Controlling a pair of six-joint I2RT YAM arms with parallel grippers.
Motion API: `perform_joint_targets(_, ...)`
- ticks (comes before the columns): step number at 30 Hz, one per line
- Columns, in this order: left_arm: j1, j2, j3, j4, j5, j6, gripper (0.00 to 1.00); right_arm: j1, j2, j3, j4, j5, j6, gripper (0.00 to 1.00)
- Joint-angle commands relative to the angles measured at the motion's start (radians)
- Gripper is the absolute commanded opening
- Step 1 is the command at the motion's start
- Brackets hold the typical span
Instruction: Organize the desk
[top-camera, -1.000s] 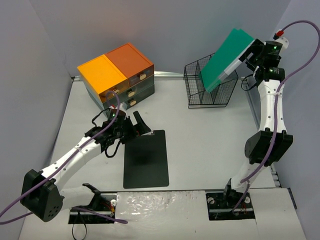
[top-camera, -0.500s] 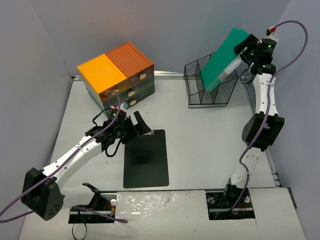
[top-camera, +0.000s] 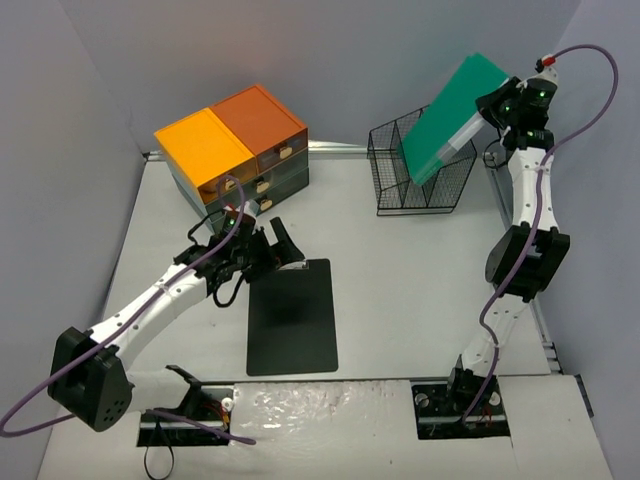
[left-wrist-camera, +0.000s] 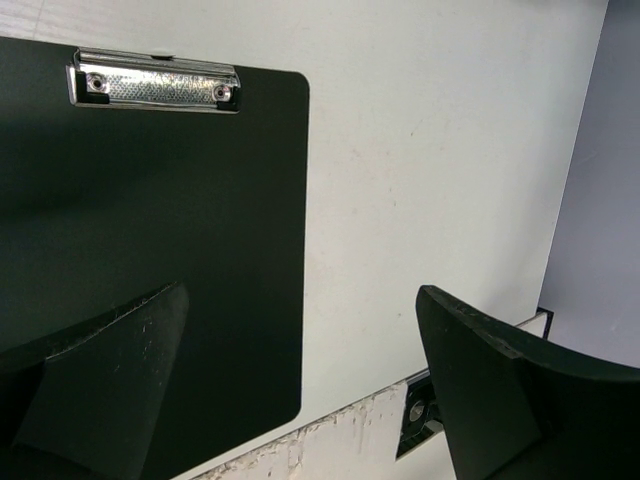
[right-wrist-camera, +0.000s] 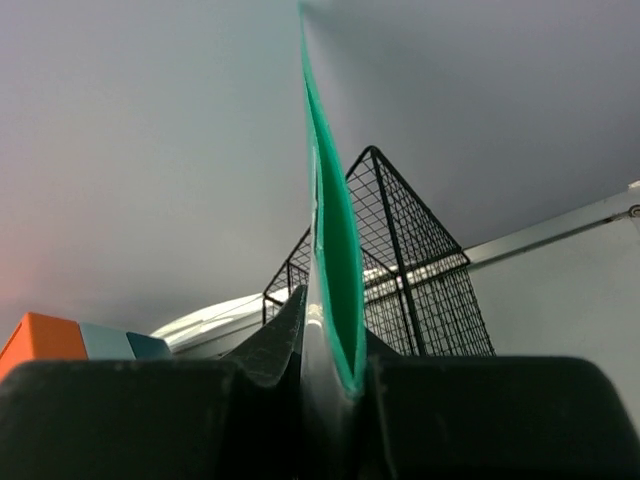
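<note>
The desk (top-camera: 400, 280) is a pale tabletop. A green folder (top-camera: 450, 115) leans tilted, its lower end inside the black wire basket (top-camera: 420, 185). My right gripper (top-camera: 490, 112) is shut on the folder's raised upper right edge. In the right wrist view the folder (right-wrist-camera: 335, 250) stands edge-on, pinched by that gripper (right-wrist-camera: 335, 350). A black clipboard (top-camera: 292, 318) lies flat at mid-desk. My left gripper (top-camera: 275, 250) hangs open over its far left corner. In the left wrist view the clipboard (left-wrist-camera: 150, 220) shows its metal clip (left-wrist-camera: 155, 82), and nothing sits inside the open gripper (left-wrist-camera: 300, 300).
An orange-topped drawer unit (top-camera: 232, 145) stands at the back left, close behind the left arm. The basket (right-wrist-camera: 420, 270) sits at the back right by the metal rail (top-camera: 330, 147). Grey walls close in the back and both sides.
My right gripper has closed on the green folder's upper edge and its arm has reached further out. The left arm has edged a little to the right.
</note>
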Motion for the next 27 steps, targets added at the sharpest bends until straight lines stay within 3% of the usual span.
perform_joint_targets(1,0.005,0.004,0.064,0.033,0.01,0.017,0.97,0.006,-0.164,-0.065,0.142,-0.088,-0.071,0.0)
perform_joint_targets(13,0.004,-0.006,0.079,-0.005,0.02,0.034,0.97,0.153,-0.309,-0.107,0.171,-0.077,-0.313,0.0)
perform_joint_targets(27,0.004,-0.021,0.108,-0.082,0.016,0.066,0.97,0.204,-0.283,-0.167,0.328,0.042,-0.319,0.0)
